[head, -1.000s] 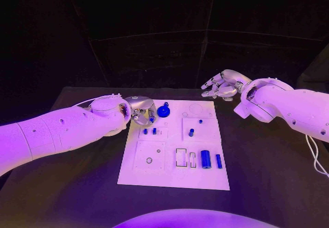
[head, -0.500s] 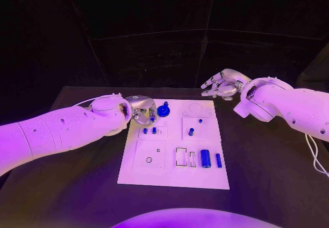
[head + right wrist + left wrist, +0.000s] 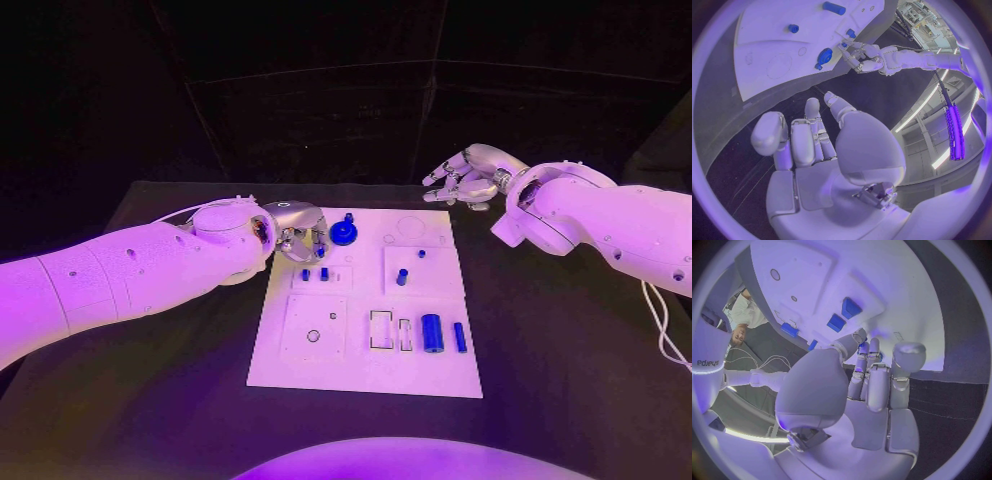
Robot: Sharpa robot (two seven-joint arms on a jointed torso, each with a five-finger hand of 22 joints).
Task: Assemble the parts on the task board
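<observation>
Our left hand (image 3: 299, 232) hovers with fingers closed on a small blue part beside the round blue part (image 3: 345, 234); we must place the small part next. Our right hand (image 3: 469, 180) waits, empty, fingers apart.

We see black table (image 3: 562, 340); white task board (image 3: 368, 370) lies flat at centre, long side running 12-to-6.

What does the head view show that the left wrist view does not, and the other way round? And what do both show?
Head view alone: the right hand, fingers spread, beyond the far right corner of the task board, and the board's whole outline. Left wrist view alone: the inner side of the left hand, with a small blue part at its fingertips. Both: the left hand, the board, small blue parts on it.
</observation>
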